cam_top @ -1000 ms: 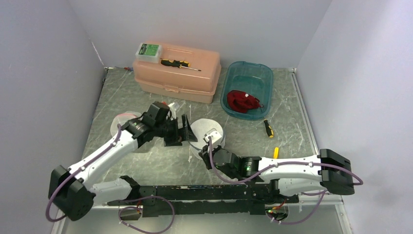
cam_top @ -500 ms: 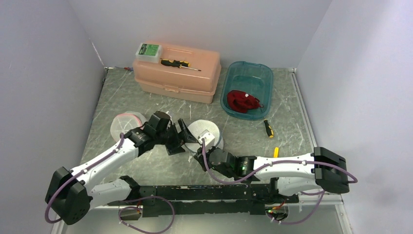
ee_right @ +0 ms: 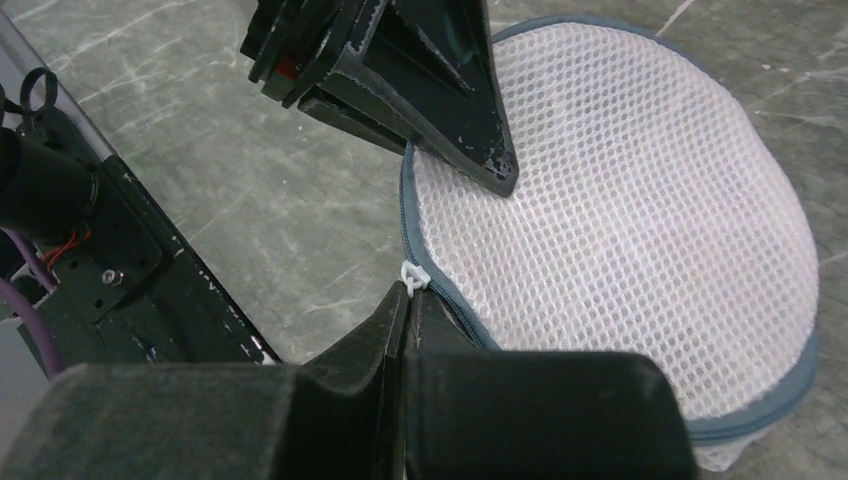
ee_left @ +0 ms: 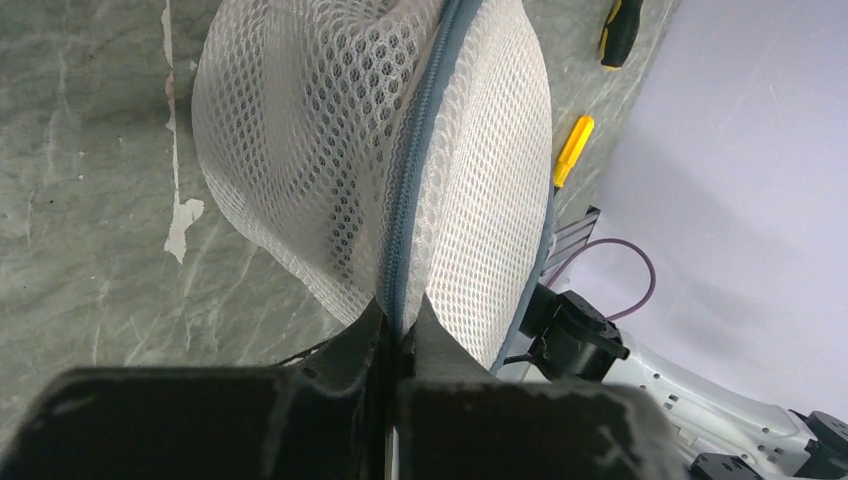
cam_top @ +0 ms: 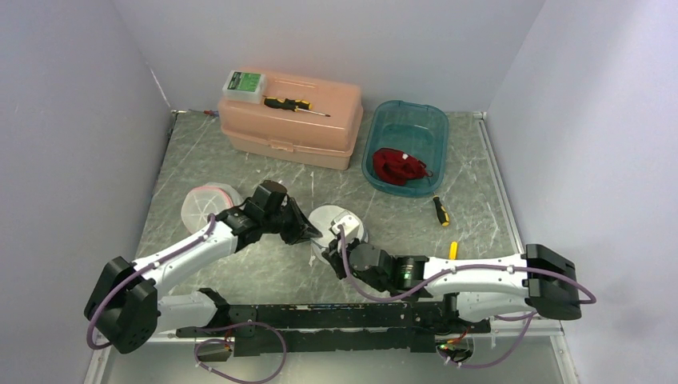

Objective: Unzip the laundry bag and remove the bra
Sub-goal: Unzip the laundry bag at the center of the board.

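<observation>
**Q:** Containers and contents?

**A:** The round laundry bag lies between the two end effectors, touching both. The zip looks closed, and the contents cannot be made out through the mesh. Well beyond the right end effector, a translucent teal tub holds a crumpled red garment. Beside the left arm, behind the left end effector, lies a round clear plastic container with a pink-ringed lid. Farther off, a closed peach toolbox carries a screwdriver and a small green box.

**Q:** Grips?

**A:** The left end effector is fully closed, pinching the bag's grey zipper seam. The right end effector is closed on the white zipper pull.

**Q:** Materials, surface?

**A:** The bag is white honeycomb mesh, domed, with grey trim. The worktop is a scuffed grey-green marbled sheet. Plain pale walls stand on three sides.
</observation>
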Action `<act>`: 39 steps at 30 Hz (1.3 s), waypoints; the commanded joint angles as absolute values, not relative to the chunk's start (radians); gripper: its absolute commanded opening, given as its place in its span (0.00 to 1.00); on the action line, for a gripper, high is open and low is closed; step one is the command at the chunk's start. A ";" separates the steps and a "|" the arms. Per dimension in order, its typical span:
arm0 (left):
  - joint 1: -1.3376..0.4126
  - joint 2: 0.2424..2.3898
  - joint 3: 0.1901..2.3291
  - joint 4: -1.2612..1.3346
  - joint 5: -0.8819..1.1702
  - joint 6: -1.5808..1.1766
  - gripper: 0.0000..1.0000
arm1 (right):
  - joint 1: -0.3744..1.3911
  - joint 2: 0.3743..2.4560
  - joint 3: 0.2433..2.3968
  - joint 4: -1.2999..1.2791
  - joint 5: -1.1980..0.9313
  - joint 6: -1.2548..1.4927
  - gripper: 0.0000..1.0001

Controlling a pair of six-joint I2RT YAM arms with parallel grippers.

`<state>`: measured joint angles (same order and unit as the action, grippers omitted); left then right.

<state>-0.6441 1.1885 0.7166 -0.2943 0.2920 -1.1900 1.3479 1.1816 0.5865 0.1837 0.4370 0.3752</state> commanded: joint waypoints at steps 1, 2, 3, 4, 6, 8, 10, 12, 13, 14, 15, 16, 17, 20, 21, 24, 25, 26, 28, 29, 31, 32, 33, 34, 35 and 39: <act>-0.641 1.206 0.757 -0.295 0.271 -1.140 0.03 | 1.348 1.108 0.569 0.152 0.502 0.395 0.00; -0.640 1.212 0.764 -0.300 0.273 -1.130 0.03 | 1.347 1.094 0.561 0.136 0.516 0.401 0.00; -0.637 1.217 0.772 -0.304 0.277 -1.120 0.03 | 1.346 1.072 0.552 0.119 0.530 0.408 0.00; -0.634 1.223 0.778 -0.308 0.282 -1.112 0.03 | 1.346 1.056 0.542 0.103 0.543 0.416 0.00; -0.630 1.233 0.791 -0.321 0.284 -1.095 0.03 | 1.340 1.017 0.524 0.065 0.572 0.436 0.00; -0.625 1.236 0.797 -0.327 0.288 -1.080 0.03 | 1.330 0.974 0.505 0.027 0.600 0.456 0.00; -0.620 1.237 0.804 -0.331 0.289 -1.061 0.03 | 1.317 0.931 0.488 -0.016 0.629 0.476 0.00; -0.617 1.241 0.814 -0.334 0.294 -1.031 0.03 | 1.305 0.888 0.475 -0.049 0.646 0.483 0.00; -0.616 1.244 0.821 -0.331 0.302 -1.011 0.03 | 1.302 0.868 0.467 -0.056 0.646 0.480 0.00; -0.613 1.249 0.835 -0.327 0.314 -0.988 0.03 | 1.299 0.848 0.460 -0.058 0.642 0.467 0.00; -0.610 1.256 0.848 -0.316 0.336 -0.956 0.03 | 1.300 0.826 0.449 -0.051 0.632 0.446 0.00; -0.608 1.269 0.868 -0.307 0.367 -0.919 0.03 | 1.301 0.799 0.442 -0.037 0.612 0.419 0.00; -0.605 1.294 0.895 -0.302 0.403 -0.877 0.03 | 1.302 0.770 0.432 -0.021 0.582 0.396 0.00; -0.604 1.372 1.007 -0.334 0.539 -0.723 0.03 | 1.304 0.695 0.419 0.027 0.493 0.340 0.00; -0.603 1.401 1.056 -0.365 0.580 -0.671 0.03 | 1.305 0.684 0.423 0.032 0.465 0.326 0.00; -0.603 1.472 1.162 -0.438 0.653 -0.554 0.04 | 1.318 0.686 0.442 0.053 0.393 0.304 0.00; -0.603 1.493 1.188 -0.460 0.664 -0.536 0.05 | 1.323 0.699 0.445 0.067 0.377 0.304 0.00; -0.602 1.514 1.209 -0.479 0.667 -0.517 0.07 | 1.327 0.723 0.447 0.082 0.371 0.309 0.00; -0.603 1.553 1.216 -0.485 0.660 -0.501 0.15 | 1.328 0.780 0.449 0.120 0.374 0.318 0.00; -0.603 1.571 1.207 -0.477 0.655 -0.500 0.20 | 1.328 0.812 0.452 0.136 0.385 0.328 0.00; -0.602 1.599 1.193 -0.475 0.637 -0.508 0.39 | 1.327 0.878 0.461 0.159 0.421 0.350 0.00; -0.601 1.601 1.183 -0.475 0.625 -0.515 0.43 | 1.328 0.905 0.465 0.170 0.435 0.365 0.00; -0.601 1.592 1.163 -0.473 0.619 -0.525 0.50 | 1.328 0.930 0.472 0.184 0.450 0.378 0.00; -0.601 1.571 1.150 -0.476 0.603 -0.538 0.60 | 1.328 0.952 0.479 0.188 0.459 0.389 0.00; -0.601 1.541 1.136 -0.485 0.576 -0.550 0.71 | 1.328 0.973 0.485 0.196 0.469 0.399 0.00; -0.601 1.390 1.091 -0.569 0.453 -0.587 0.94 | 1.328 1.031 0.505 0.226 0.481 0.418 0.00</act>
